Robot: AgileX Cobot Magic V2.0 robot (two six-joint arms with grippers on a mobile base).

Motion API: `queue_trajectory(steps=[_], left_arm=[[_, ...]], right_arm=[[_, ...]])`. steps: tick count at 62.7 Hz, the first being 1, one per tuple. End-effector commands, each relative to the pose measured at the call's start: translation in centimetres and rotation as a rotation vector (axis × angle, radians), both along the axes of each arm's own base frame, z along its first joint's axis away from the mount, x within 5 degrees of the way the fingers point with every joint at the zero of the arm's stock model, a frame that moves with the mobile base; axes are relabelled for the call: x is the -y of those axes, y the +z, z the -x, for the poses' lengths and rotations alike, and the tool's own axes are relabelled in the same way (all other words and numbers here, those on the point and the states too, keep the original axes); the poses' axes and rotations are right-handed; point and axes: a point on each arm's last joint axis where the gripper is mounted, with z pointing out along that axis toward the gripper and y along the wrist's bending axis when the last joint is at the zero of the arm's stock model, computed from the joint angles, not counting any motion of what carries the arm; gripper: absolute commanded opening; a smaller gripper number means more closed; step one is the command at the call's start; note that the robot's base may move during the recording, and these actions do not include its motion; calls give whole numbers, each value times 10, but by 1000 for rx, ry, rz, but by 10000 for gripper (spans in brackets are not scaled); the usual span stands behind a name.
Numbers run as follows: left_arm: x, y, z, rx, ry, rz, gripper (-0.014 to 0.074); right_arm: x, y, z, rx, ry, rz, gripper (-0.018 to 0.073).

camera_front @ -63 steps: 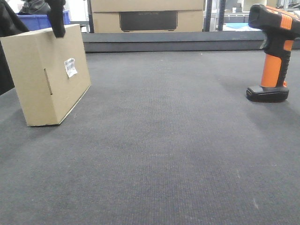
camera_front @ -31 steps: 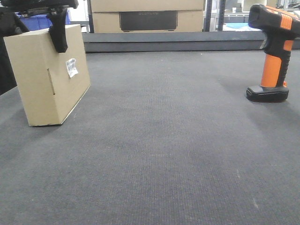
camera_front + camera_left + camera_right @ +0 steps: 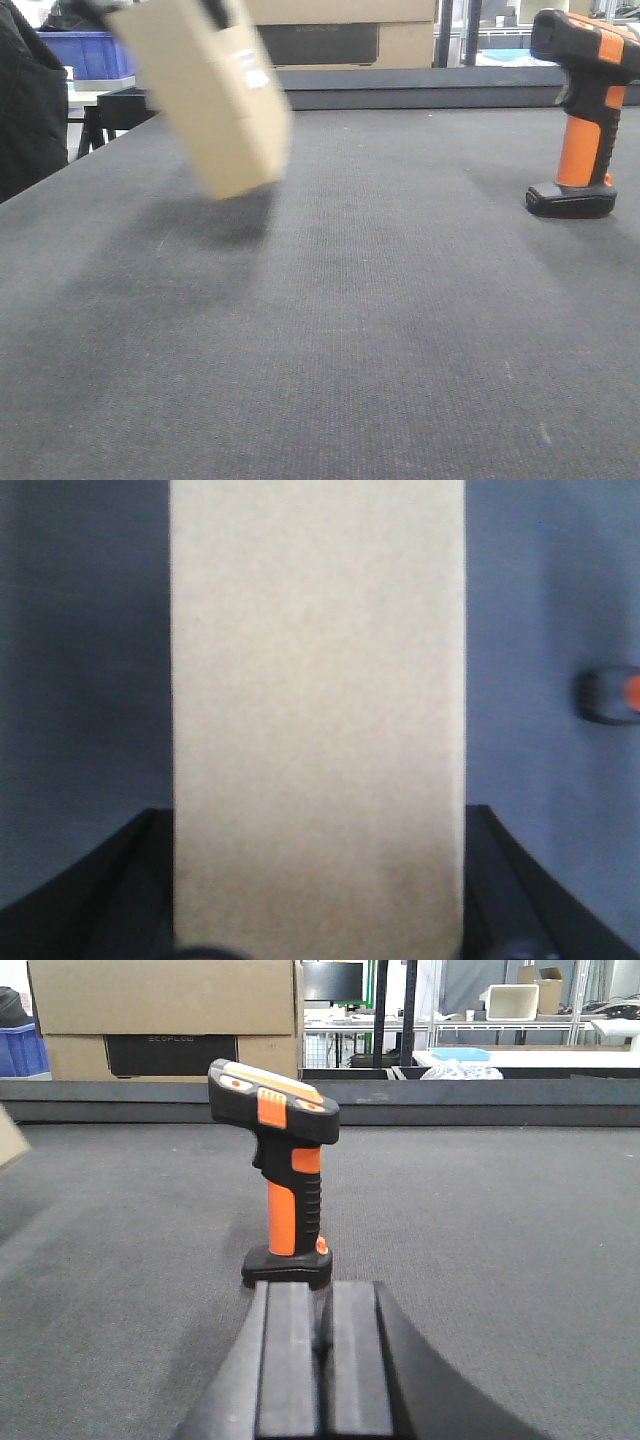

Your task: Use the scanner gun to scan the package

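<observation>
Package (image 3: 215, 100) off surface (image 3: 350, 330), tilted, motion-blurred, above far-left area; white label (image 3: 250, 68) on broad face. Left gripper (image 3: 318, 900) clamps it, fingers (image 3: 110, 880) on opposite sides. Scanner gun (image 3: 585, 110) upright on base near far-right edge. Right gripper (image 3: 320, 1350) closed, empty, just short of scanner base.
</observation>
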Motion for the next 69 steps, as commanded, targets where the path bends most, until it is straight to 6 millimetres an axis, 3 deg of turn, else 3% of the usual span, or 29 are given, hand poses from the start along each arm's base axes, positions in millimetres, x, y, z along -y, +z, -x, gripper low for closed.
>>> queue_trajectory(steps=[1,14,31,41,51,69], left_arm=[[17,-1,4,6,2,50,-111],[43,-14,12,13,-48,65,-111],[45,-23,7,2,-23,75,-111],[45,-23,7,5,-22,79,-111],[46,-22,7,1,-21,93,-111],[45,-22,7,3,-21,89,-111]], right_arm=[[0,2,0,18,-3,-1,-162],[0,2,0,18,-3,-1,-162],[0,4,0,41,-4,-1,-162],[1,14,2,160,-10,-28,-162],[0,42,4,180,-5,-26,-162],[3,69,-25,50,-8,-37,-162]])
